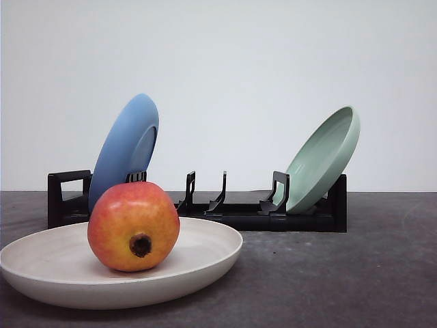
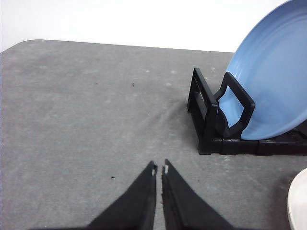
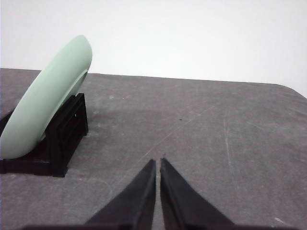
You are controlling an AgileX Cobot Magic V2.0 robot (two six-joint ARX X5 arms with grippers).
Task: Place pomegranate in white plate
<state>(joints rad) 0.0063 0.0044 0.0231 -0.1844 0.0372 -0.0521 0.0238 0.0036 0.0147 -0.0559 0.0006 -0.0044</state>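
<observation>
The pomegranate (image 1: 133, 226), red-orange fading to yellow with its dark calyx facing the camera, rests inside the white plate (image 1: 41, 263) at the front left of the table. A sliver of that plate's rim (image 2: 298, 201) shows in the left wrist view. My left gripper (image 2: 159, 168) is shut with nothing between its fingers, over bare grey table beside the rack's end. Over bare table beside the pale green plate, my right gripper (image 3: 157, 163) is also shut and holds nothing.
A black dish rack (image 1: 232, 205) stands behind the white plate. A blue plate (image 1: 126, 147) leans in its left end and a pale green plate (image 1: 324, 157) in its right end. Grey table surface stretches to the right of the white plate.
</observation>
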